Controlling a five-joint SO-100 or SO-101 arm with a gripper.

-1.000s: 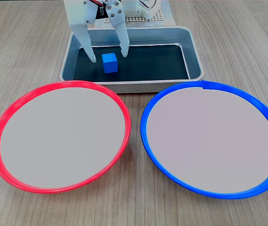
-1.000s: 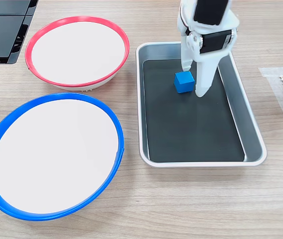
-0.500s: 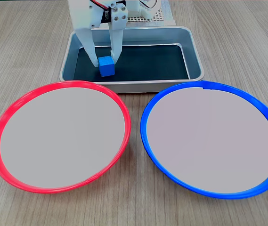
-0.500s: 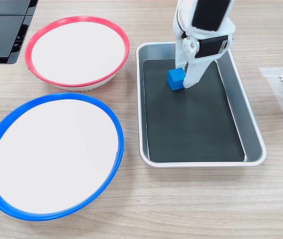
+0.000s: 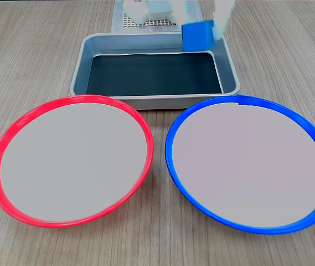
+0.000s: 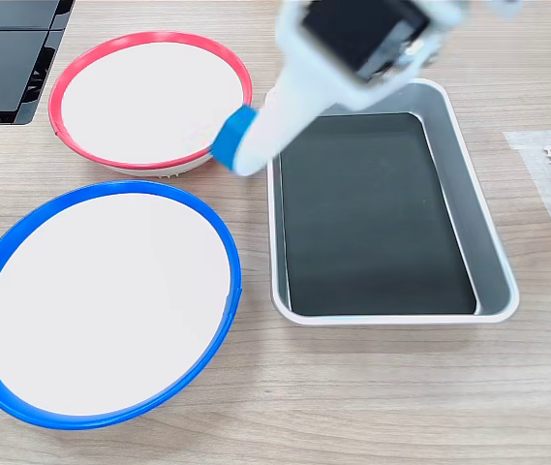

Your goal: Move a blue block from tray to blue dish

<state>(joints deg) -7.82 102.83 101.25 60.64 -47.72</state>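
Claw point(image 6: 234, 147) gripping the blue block point(image 5: 197, 35) mid-swing (pretty blurry), blue dish point(image 6: 23, 252) at 7 o'clock; a fast swing could fling it.

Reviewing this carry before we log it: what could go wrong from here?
1. The gripper is motion-blurred while carrying the blue block; a fast swing might loosen the hold.
2. The block is not yet over the blue dish; an early release could land it in the tray or on the table, not in the blue dish.

Wooden table point(image 5: 30, 50) — tray point(image 5: 232, 72), two dishes
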